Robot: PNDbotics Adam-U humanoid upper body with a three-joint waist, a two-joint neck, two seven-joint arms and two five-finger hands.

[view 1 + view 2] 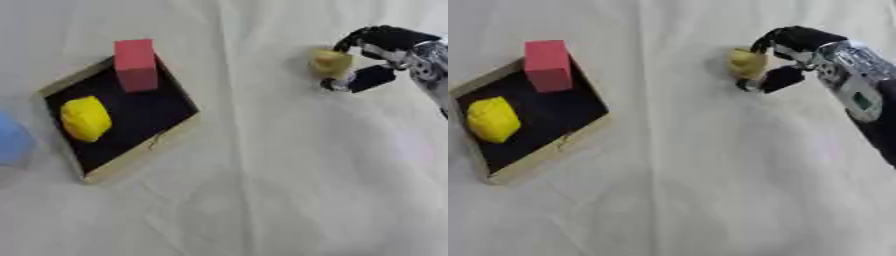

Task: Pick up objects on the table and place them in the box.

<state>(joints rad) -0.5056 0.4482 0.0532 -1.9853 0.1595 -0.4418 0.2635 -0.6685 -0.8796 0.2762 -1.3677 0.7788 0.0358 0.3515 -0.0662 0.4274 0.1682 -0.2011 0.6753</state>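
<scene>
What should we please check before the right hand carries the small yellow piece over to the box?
1. Right hand curled round yellow piece: ok.
2. Piece lifted off the cloth: cannot tell.
3. Free room in box between red block and yellow lump: ok.
4. Path from hand to box free of things: ok.
5. Left hand out of the way: ok, not in view.

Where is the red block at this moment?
The red block stands upright in the far corner of the box, on the left of both eye views, beyond the yellow object lying inside and well apart from the right hand.
</scene>
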